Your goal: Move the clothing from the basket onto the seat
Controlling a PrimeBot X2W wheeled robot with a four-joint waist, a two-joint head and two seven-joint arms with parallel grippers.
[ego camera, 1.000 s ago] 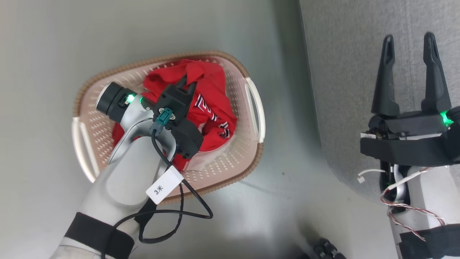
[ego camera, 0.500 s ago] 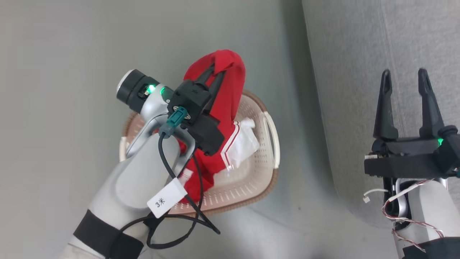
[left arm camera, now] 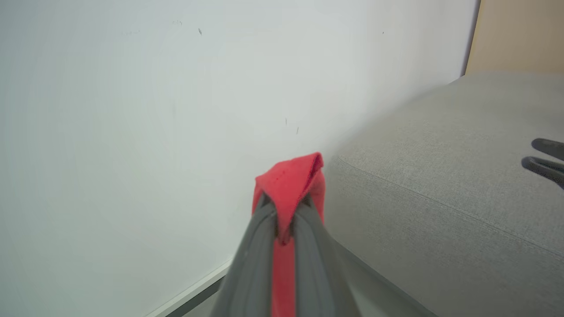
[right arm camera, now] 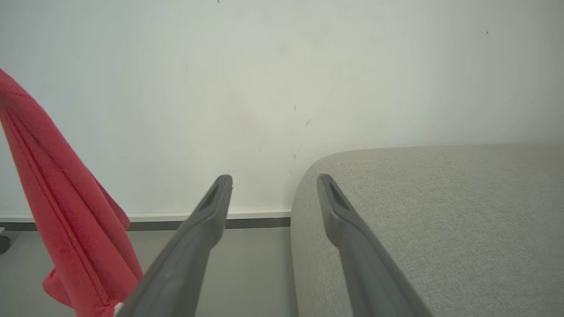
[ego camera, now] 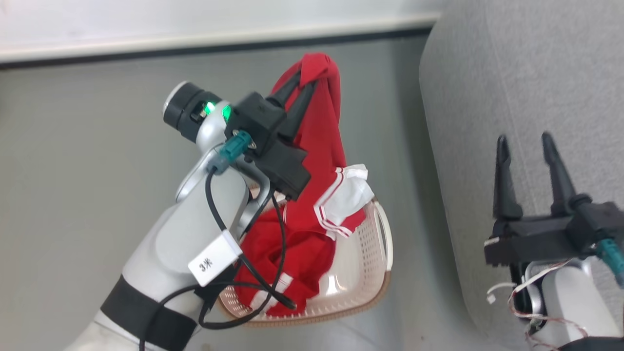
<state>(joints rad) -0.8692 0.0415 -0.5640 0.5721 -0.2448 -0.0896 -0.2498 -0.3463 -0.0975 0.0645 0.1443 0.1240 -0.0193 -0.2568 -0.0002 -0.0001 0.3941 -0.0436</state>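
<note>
Red clothing (ego camera: 319,146), head view: one garment hangs from the left gripper (ego camera: 306,80), whose two dark fingers are pinched together on a fold at the garment's top. The cloth drapes down past the wrist; a white panel with red-striped trim sticks out at its right side. Lower part of the red pile lies in the basket (ego camera: 358,273), which stands on the grey floor (ego camera: 97,170) just beside the seat (ego camera: 512,73). Black cable (ego camera: 214,204) with a white tag (ego camera: 214,258) loops along the left forearm. Right gripper (ego camera: 524,137) at lower right, over the seat's edge, fingers spread wide, nothing between them, well apart from the clothing.

Left wrist view: both fingers close together, a strip of red cloth clamped between them and a red fold capping the tips. Pale wall (left arm camera: 132,110) behind; seat to the right. Two dark fingertips of the other arm show at the right edge, above the seat.

Right wrist view: fingers wide apart and empty. Red cloth hangs at the left edge, clear of the fingers. Seat corner at right, with the right finger in front of it; wall and dark skirting (right arm camera: 255,222) behind.
</note>
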